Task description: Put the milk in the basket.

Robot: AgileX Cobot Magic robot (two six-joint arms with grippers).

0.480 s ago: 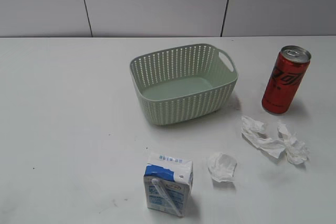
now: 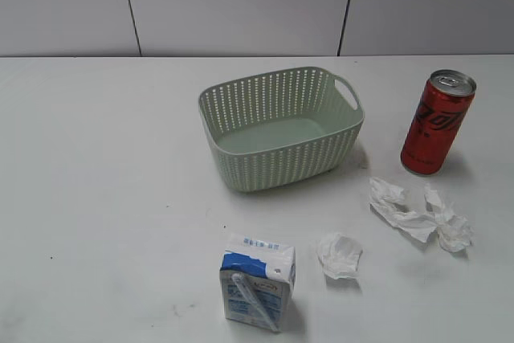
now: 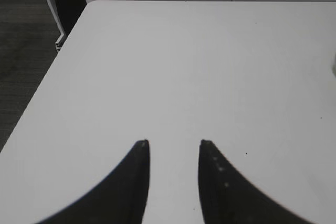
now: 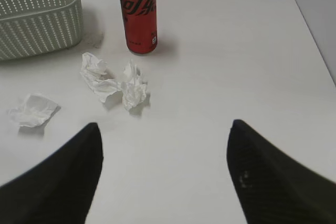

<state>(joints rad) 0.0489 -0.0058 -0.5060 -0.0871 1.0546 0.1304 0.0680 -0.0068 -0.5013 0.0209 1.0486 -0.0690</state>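
Task not started, judging by the layout. The milk [image 2: 258, 291] stands upright on the table [image 2: 96, 182] at the near edge of the exterior view, roughly 6 o'clock from the basket [image 2: 280, 127], well apart from it, straw side facing the camera. Nothing touches it — neither arm appears in the exterior view.

The basket is empty; bare green floor shows through the opening. It sits mid-table, handle cut-out toward 2 o'clock.

Left pincer [image 3: 173, 145]: fingers parted with a moderate gap, holding nothing, over bare table; no carton in its view. Right pincer [image 4: 165, 129]: spread wide, released, nothing between the fingers; its view shows the basket corner, the red can [image 4: 137, 11] and crumpled tissues [image 4: 116, 82] ahead, plus a single wad [image 4: 32, 110] at 10 o'clock.

Clutter: the can stands at 3 o'clock of the basket, the tissues lie in front of it, and the small wad lies just beside the milk at its 2 o'clock.

Left to do — everything: reach, grasp the carton, lift, carry it over the rim, release. I judge the wad beside the carton a minor snag risk.
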